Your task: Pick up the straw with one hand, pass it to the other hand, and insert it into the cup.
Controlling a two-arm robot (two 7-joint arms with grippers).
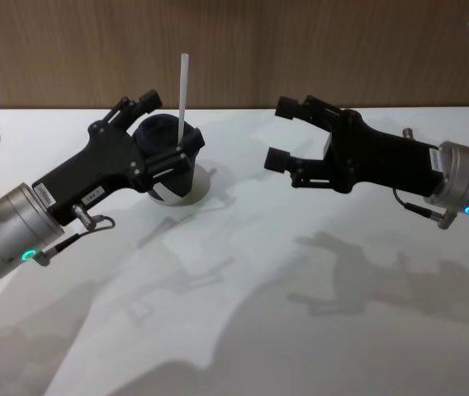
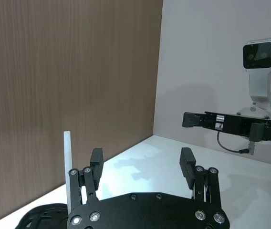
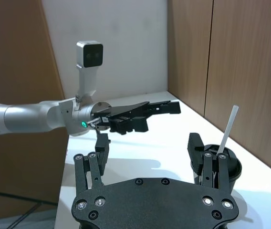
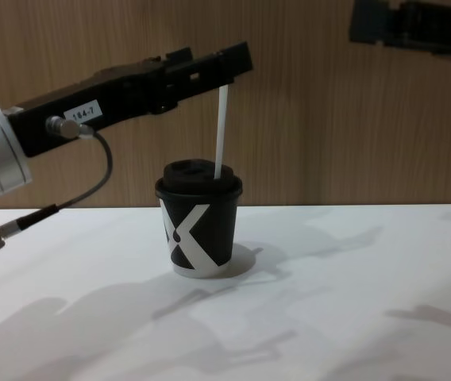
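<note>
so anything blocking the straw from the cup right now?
Nothing visible does. The straw already stands through the lid of the cup, leaning slightly. The left gripper is open beside the straw's upper part; the right gripper is open, off to the side.

The left hand (image 1: 167, 130) reaches forward on its silver wrist, held level in the air, its two fingers spread apart with nothing between them. The right hand (image 1: 284, 132) hangs opposite, well apart from it, also raised, its fingers open and pointing toward the left one.
</note>
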